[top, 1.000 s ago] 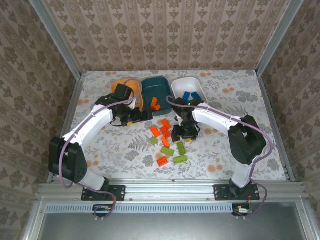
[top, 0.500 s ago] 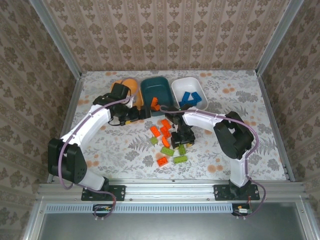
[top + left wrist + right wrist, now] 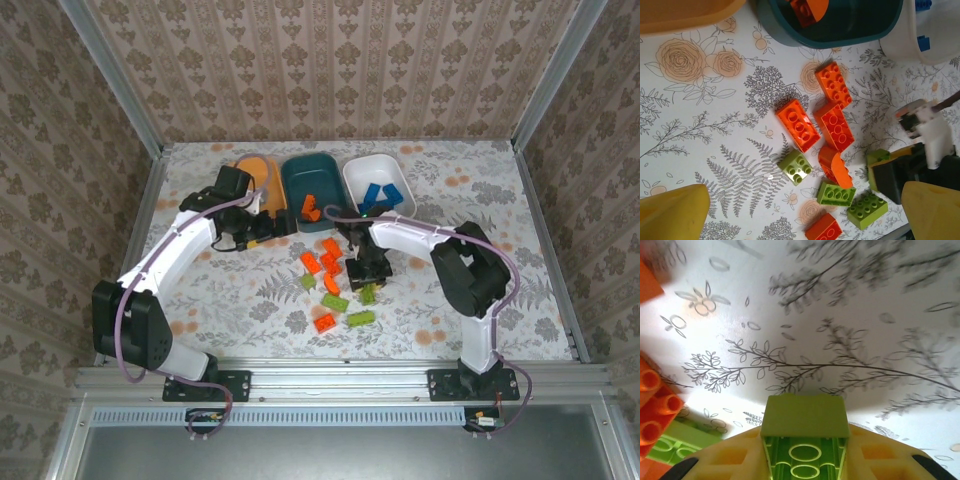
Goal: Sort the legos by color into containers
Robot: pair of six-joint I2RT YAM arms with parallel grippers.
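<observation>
Lime-green plastic sits clamped between yellow fingers (image 3: 880, 457): the right gripper (image 3: 365, 272) pinches one green lego (image 3: 805, 422) by its narrow sides at the right edge of the loose legos (image 3: 832, 127) on the floral table (image 3: 220, 290); whether it is clear of the surface cannot be told; its hollow underside faces the wrist camera, and its long axis appears to run along the fingers, a hold that should release cleanly. Blue legos (image 3: 378, 192) lie in the white bowl (image 3: 352, 172) and orange legos (image 3: 310, 207) in the teal bowl (image 3: 292, 178), so the orange bowl (image 3: 262, 166) looks its likely home; the left gripper (image 3: 268, 228), jaws spread wide and holding nothing, hangs before the bowls.
</observation>
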